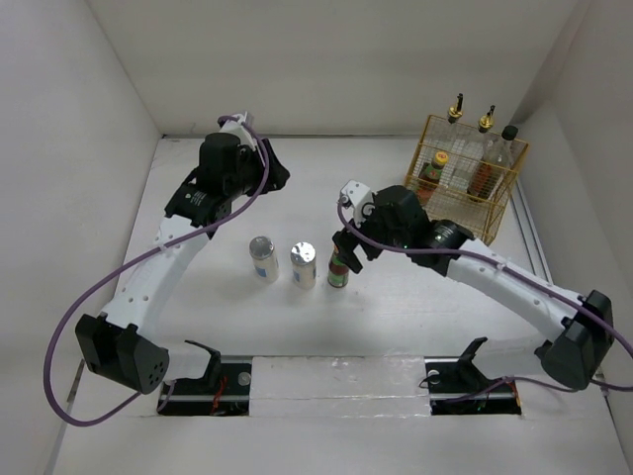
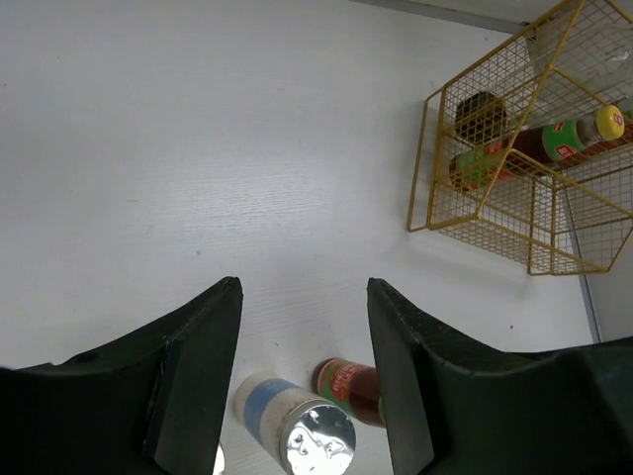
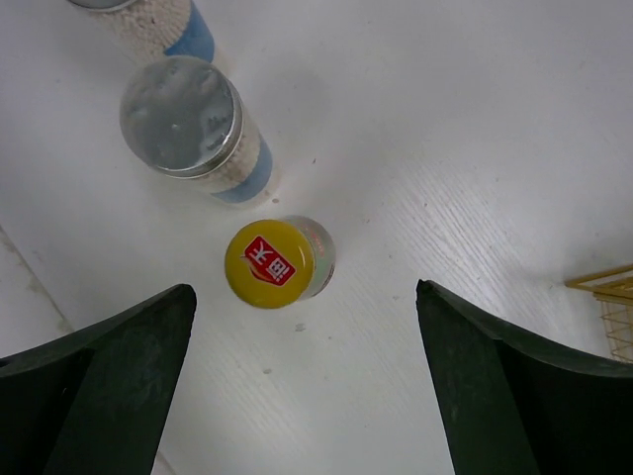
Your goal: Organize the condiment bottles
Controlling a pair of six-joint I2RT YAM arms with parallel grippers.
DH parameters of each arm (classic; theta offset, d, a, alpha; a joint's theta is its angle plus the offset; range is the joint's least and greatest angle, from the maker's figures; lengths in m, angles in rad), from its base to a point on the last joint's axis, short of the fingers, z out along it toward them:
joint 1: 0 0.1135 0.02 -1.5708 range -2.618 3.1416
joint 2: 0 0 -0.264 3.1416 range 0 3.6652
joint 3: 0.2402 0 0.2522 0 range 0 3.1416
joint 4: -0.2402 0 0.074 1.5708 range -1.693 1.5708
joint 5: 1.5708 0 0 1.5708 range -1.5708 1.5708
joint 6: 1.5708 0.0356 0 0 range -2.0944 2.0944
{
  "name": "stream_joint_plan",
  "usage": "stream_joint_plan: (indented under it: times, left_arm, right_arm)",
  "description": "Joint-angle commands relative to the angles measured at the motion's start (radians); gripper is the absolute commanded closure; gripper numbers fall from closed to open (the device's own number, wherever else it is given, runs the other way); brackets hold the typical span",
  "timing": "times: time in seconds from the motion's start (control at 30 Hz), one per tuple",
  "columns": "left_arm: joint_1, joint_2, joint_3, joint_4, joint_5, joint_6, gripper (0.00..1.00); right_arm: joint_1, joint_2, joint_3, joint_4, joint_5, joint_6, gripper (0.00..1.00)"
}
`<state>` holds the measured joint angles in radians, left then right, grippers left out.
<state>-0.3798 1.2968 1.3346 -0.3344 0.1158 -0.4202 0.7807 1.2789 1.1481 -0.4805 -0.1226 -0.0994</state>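
Two silver-topped white shakers (image 1: 262, 259) (image 1: 303, 265) and a yellow-capped red-green sauce bottle (image 1: 339, 269) stand in a row mid-table. My right gripper (image 1: 348, 247) is open just above and behind the sauce bottle. In the right wrist view the yellow cap (image 3: 270, 263) lies ahead of the gap between my fingers (image 3: 305, 297), untouched, with a shaker (image 3: 188, 124) beyond it. My left gripper (image 1: 278, 175) is open and empty, farther back; its view (image 2: 303, 287) shows a shaker (image 2: 297, 430) and the sauce bottle (image 2: 351, 386) below.
A yellow wire basket (image 1: 457, 212) at the back right holds two gold-pourer glass bottles (image 1: 457, 109) (image 1: 486, 121), a black-knobbed jar (image 1: 509, 134) and a second yellow-capped sauce bottle (image 1: 432, 168). White walls enclose the table at the back and both sides.
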Motion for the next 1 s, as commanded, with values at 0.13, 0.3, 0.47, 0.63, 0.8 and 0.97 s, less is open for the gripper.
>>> stream_joint_plan:
  times: [0.13, 0.3, 0.47, 0.63, 0.8, 0.97]
  left_arm:
    - [-0.004, -0.036, -0.046, 0.009, 0.018, -0.023, 0.51]
    - [-0.004, -0.045, -0.046, 0.018, 0.008, -0.023, 0.51]
    - [-0.004, -0.045, -0.055, 0.018, -0.001, -0.014, 0.51]
    - [-0.004, -0.036, -0.055, 0.018, -0.010, -0.005, 0.51]
    - [-0.004, -0.016, -0.017, 0.028, -0.001, 0.004, 0.51]
    - [-0.004, 0.018, 0.055, 0.015, 0.019, 0.024, 0.45]
  right_arm:
    - [0.017, 0.088, -0.050, 0.239, 0.008, 0.050, 0.11]
    - [0.017, 0.148, -0.050, 0.269, 0.031, 0.059, 0.42]
    - [0.026, 0.148, -0.038, 0.251, 0.043, 0.059, 0.86]
    - [-0.015, 0.068, 0.090, 0.129, 0.129, 0.041, 0.96]
    - [-0.197, -0.007, 0.332, 0.037, 0.150, 0.041, 0.96]
    - [-0.458, -0.038, 0.441, -0.020, 0.086, 0.066, 0.99]
